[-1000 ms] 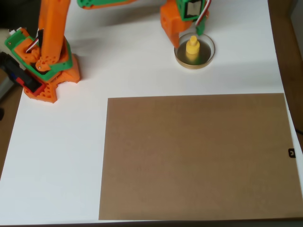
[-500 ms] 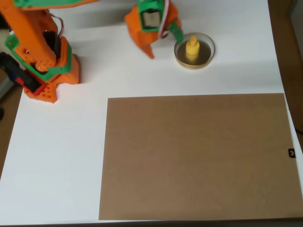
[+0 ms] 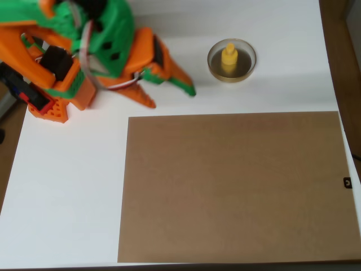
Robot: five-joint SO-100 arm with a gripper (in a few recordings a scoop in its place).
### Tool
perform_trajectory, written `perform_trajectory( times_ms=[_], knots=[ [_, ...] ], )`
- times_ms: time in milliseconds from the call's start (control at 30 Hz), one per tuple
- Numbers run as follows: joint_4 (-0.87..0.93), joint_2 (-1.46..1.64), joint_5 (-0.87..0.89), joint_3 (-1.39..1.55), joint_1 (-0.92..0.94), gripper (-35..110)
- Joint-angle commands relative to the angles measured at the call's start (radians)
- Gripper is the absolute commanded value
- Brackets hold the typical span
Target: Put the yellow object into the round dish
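In the overhead view the yellow object stands upright inside the round dish, which has a tan rim and a dark inside, at the top right of the white table. My gripper is well to the left of the dish, folded back toward the arm's base. Its orange finger and green-tipped finger are spread apart with nothing between them.
A large brown board covers the lower right of the white table. The orange and green arm base sits at the top left. A dark table edge runs down the right side.
My gripper has pulled away from the dish, moving left and toward the brown board. The yellow object has stayed in the dish.
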Motion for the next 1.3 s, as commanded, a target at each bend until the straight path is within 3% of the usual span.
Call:
perform_trajectory(
  times_ms=[0, 800, 1267],
  knots=[
    [-0.055, 0.103, 0.020, 0.038, 0.075, 24],
    [-0.353, 0.709, 0.210, 0.575, 0.520, 23],
    [-0.431, 0.989, 0.310, 0.868, 0.574, 23]
  ],
)
